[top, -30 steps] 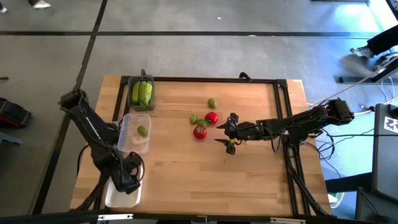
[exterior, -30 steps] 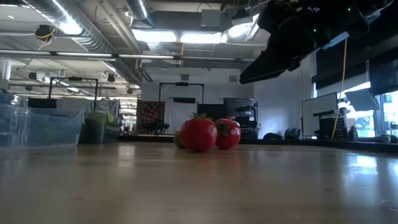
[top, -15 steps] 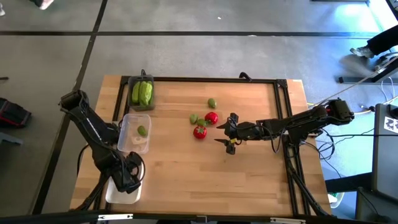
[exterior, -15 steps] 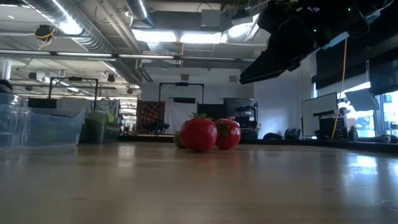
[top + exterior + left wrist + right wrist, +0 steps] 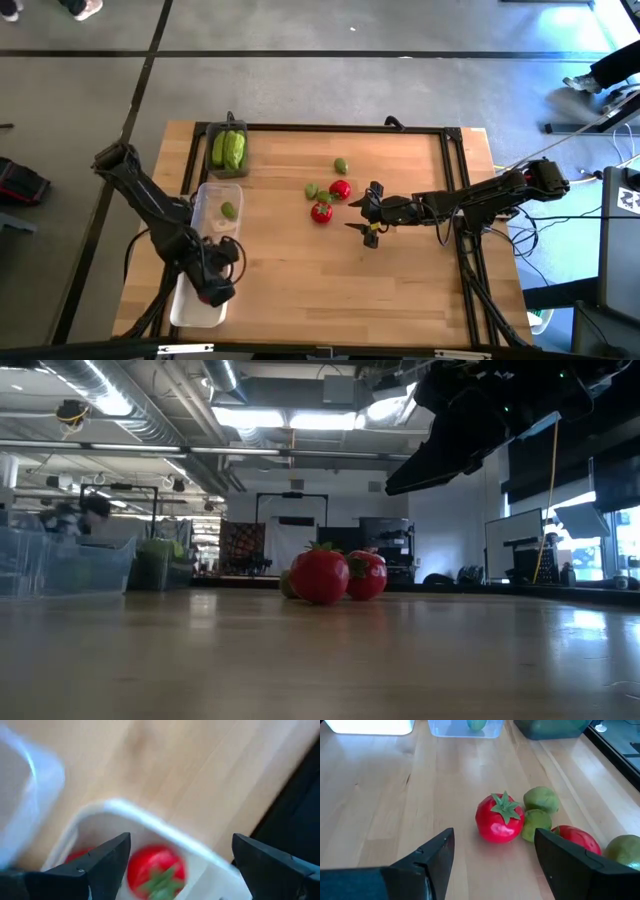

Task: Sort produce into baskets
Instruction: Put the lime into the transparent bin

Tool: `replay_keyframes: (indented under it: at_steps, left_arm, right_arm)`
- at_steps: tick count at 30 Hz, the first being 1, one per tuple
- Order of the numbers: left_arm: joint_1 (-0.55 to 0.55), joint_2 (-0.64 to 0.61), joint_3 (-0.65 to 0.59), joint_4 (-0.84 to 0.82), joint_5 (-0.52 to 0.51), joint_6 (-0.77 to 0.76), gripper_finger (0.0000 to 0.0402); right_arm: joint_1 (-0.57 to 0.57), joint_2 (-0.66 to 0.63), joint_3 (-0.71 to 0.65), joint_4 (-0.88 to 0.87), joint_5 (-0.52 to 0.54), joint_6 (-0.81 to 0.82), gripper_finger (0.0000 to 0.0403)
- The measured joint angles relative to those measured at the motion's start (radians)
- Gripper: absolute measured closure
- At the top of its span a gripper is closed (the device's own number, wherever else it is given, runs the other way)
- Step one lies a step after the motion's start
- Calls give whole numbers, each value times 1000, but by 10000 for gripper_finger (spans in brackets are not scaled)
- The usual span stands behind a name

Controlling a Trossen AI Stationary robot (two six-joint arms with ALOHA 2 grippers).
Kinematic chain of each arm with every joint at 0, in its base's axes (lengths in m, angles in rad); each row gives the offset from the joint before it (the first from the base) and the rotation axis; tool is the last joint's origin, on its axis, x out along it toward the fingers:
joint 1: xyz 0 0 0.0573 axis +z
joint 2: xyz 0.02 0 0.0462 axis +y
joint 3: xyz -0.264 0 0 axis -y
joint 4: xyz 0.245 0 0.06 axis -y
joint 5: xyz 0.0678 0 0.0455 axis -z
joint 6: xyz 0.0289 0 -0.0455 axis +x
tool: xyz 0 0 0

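- two red tomatoes (image 5: 500, 818) and some green fruits (image 5: 540, 800) lie in the middle of the table (image 5: 300, 280).
- the right gripper (image 5: 368, 215) waits at their 3 o'clock, fingers spread, holding nothing.
- next it likely must reach in and pinch the near tomato.
- the left gripper (image 5: 175, 870) hangs over the white basket (image 5: 145, 822), spread wide above a tomato inside (image 5: 156, 870).

Three baskets (image 5: 222, 151) line table's (image 5: 330, 290) left edge, back to front: cucumbers (image 5: 228, 149) in rear, fruit (image 5: 229, 210) in middle. Two tomatoes (image 5: 321, 211) w/ three fruits mid-table, just left of right gripper (image 5: 369, 213).
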Motion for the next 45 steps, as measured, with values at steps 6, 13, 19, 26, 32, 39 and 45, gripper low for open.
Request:
replay_keyframes:
  at_steps: [6,13,19,26,32,39,45]
  left_arm:
    - [67,-54,72,26,-204,200,62]
    - [117,-70,77,171,-347,421,62]
    - [146,-69,77,211,-414,602,62]
    - [168,-69,77,210,-449,716,62]
    - [169,-69,77,208,-560,763,62]
    - [199,-69,77,208,-594,824,62]
    - [223,-69,77,207,-595,831,62]
  right_arm:
    - [0,0,0,12,10,8,146]
    - [0,0,0,44,77,16,146]
    - [0,0,0,50,66,54,146]
    - [-70,0,0,67,30,131,119]
    - [-167,0,0,64,26,160,49]
    - [-348,0,0,61,23,215,25]
    - [-480,0,0,62,-58,216,25]
